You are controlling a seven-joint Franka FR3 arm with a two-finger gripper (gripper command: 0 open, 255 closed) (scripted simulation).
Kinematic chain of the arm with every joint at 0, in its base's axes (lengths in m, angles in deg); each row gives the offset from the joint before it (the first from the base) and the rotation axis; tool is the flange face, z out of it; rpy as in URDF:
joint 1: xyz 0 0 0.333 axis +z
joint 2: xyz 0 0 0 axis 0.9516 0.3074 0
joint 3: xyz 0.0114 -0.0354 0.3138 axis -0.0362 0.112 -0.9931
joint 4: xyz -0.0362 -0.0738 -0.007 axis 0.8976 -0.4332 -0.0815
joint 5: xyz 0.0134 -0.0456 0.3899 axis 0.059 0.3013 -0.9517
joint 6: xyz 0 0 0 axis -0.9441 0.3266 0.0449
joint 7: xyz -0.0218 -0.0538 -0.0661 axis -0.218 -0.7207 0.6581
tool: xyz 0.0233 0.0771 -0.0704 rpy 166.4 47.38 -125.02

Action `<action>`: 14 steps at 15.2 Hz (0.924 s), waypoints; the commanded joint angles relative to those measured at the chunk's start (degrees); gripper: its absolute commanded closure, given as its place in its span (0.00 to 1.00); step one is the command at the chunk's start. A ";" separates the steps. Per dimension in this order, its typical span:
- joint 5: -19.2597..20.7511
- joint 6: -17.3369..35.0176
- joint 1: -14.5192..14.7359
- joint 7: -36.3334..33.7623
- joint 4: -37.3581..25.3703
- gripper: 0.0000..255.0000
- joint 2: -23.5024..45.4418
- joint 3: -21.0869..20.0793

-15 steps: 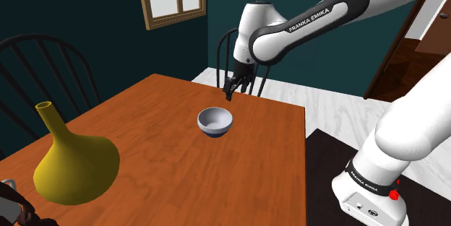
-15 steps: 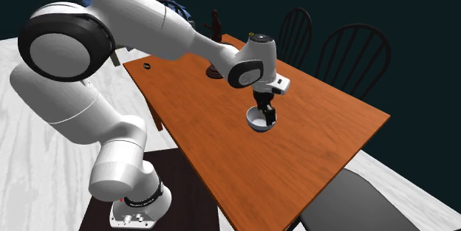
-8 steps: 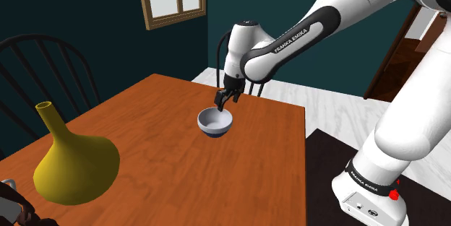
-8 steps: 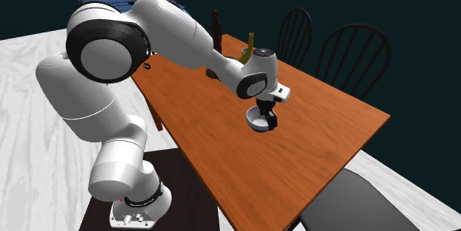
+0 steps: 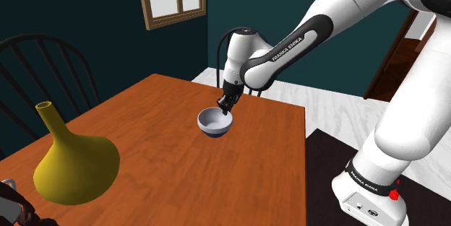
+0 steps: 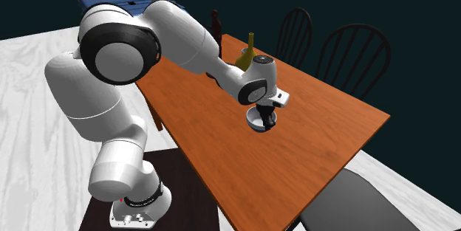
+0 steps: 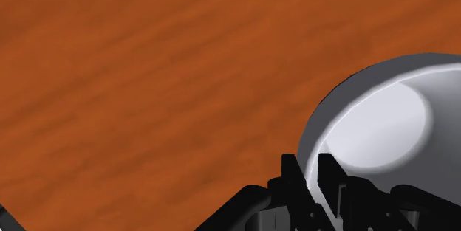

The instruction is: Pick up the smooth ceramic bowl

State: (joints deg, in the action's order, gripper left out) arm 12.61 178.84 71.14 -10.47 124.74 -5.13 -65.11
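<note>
Now the black two-finger gripper pinches the round white bowl by its rim. It sits on a brown wooden table.

The gripper reaches down onto the bowl — white, on the brown table.

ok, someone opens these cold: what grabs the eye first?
The big white arm sweeps in from the shoulder view's upper right, its black pincer right at the rim of a pale bowl in the middle of the table. Next comes the mustard-yellow, long-necked vase at that view's lower left, bright against the orange-brown wooden table.
</note>
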 commanded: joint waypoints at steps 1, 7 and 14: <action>0.06 0.06 0.00 -0.05 -0.02 1.00 0.08 0.00; -0.12 -0.02 -0.03 0.15 0.11 1.00 -0.16 0.02; -3.20 -5.46 0.05 2.52 -1.58 1.00 -4.28 -0.04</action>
State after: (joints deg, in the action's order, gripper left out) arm 9.81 174.11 71.20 -8.31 123.40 -8.87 -65.19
